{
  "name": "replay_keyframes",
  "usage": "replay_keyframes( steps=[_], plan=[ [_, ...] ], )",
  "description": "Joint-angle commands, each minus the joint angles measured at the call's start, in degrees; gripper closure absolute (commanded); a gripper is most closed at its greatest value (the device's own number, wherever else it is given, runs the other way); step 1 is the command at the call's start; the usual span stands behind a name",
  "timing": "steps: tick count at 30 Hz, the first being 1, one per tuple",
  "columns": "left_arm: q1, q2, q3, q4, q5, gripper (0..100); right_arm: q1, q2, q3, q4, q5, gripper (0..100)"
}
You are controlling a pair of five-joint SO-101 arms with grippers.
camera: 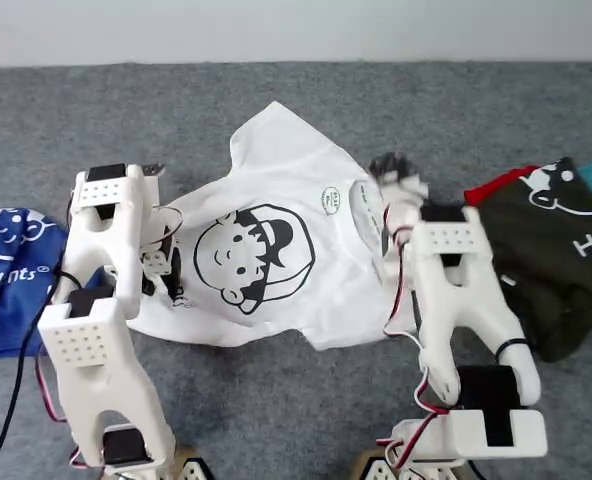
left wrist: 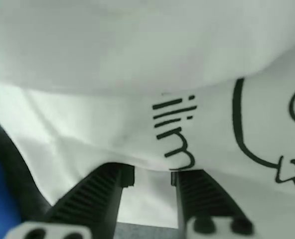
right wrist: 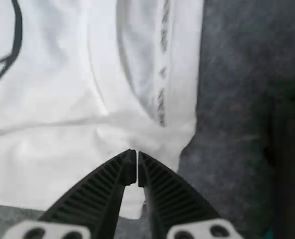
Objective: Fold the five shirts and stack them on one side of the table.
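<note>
So, high view first: the white shirt with the cartoon face lies spread out and a bit rumpled in the middle of the grey table, between the two arms. The left arm sits over the shirt's edge on the side of the blue shirt. The right arm is over the collar edge, on the side of the black shirt. The black one lies in a heap with a strip of red and a bit of teal cloth poking out beside it.

Left wrist view: the left end effector is partly open, jaws a small gap apart, low over the white shirt with white cloth showing between them. Honestly can't tell if it has hold of any. The black print starts just past the tips.

Right wrist view: the right end effector is closed, tips together on the shirt's edge by the collar. Creases run out from the tips, so it looks pinched on the fabric. Bare table is just beside it.
</note>
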Motion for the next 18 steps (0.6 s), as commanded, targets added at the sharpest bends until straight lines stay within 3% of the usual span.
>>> replay_keyframes(
  steps=[1,8,13,18],
  plan=[
    [-0.4,0.1,-5.0,0.9,-0.5,88,-0.4,0.1,-7.6,-0.9,-0.2,98.8],
    [-0.4,0.2,-7.0,1.4,-0.5,88,-0.2,12.4,-12.7,-1.8,-0.1,96.7],
    [-0.7,-0.4,-7.0,6.8,-0.9,88,-0.1,12.7,-20.1,16.0,-0.1,84.7],
    [-0.6,0.1,-5.9,7.8,-0.9,88,-0.7,5.9,-21.6,28.7,2.1,84.0]
  ],
)
